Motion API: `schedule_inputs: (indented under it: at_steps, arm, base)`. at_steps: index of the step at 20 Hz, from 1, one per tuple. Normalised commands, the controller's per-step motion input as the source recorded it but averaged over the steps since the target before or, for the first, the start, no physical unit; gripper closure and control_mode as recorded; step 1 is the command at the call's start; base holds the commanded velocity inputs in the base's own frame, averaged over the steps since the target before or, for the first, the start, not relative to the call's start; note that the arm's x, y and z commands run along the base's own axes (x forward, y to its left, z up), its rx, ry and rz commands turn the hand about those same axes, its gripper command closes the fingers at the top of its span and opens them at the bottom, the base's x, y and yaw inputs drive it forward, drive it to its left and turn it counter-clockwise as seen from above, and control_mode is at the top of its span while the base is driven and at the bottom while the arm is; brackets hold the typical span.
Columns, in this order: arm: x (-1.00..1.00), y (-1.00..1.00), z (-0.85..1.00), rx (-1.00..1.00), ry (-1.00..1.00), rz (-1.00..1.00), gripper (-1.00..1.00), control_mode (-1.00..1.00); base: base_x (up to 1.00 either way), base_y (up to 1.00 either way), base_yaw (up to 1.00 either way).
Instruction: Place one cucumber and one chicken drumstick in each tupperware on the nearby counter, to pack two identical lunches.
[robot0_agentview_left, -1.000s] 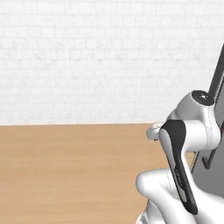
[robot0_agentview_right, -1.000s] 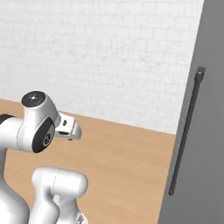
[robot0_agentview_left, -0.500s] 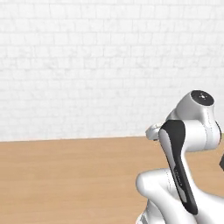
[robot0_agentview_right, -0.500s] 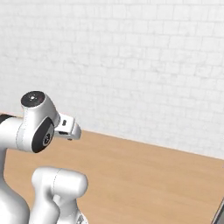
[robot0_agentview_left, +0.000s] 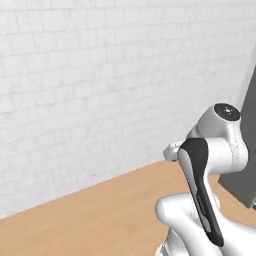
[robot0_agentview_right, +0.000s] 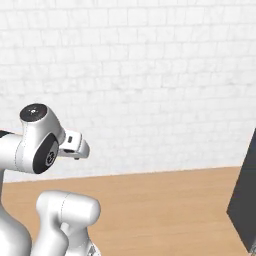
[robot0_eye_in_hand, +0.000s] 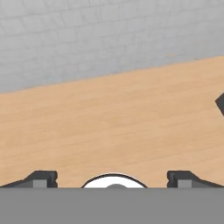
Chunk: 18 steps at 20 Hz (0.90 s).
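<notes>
My gripper (robot0_eye_in_hand: 112, 178) is open, its two dark fingertips (robot0_eye_in_hand: 42, 177) standing wide apart with nothing between them. It hangs over a bare light-brown wooden surface (robot0_eye_in_hand: 113, 127), which may be the counter, running up to a white brick wall. The arm is folded up close to the base in the left base view (robot0_agentview_left: 210, 165) and the right base view (robot0_agentview_right: 40, 150). The cucumber, the chicken drumsticks and both tupperware are out of view.
A dark grey panel (robot0_agentview_right: 245, 205) juts in at the right edge, also seen as the dark panel (robot0_agentview_left: 248, 145) and as a dark corner (robot0_eye_in_hand: 221, 103). The white brick wall (robot0_agentview_left: 100, 75) closes off the far side of the wooden surface (robot0_agentview_left: 100, 215).
The whole picture has shifted in both base views, so the camera has moved. The dark panel with its handle slid out to the right, then came back at the edge. The arm's pose is unchanged.
</notes>
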Motion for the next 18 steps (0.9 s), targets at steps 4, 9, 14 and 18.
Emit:
schedule_inputs:
  at_steps: [4,9,14,18]
  arm:
    - [0.0,0.0,0.0,0.0,0.0,0.0,-1.0,1.0]
    - [0.0,0.0,0.0,0.0,0.0,0.0,-1.0,1.0]
    - [0.0,0.0,0.0,0.0,0.0,0.0,-1.0,1.0]
    - [0.0,0.0,0.0,0.0,0.0,0.0,-1.0,1.0]
  base:
    - [0.63,0.37,-0.81]
    - [0.55,0.37,-0.81]
    - [0.7,0.57,-0.72]
    - [0.86,0.52,-0.72]
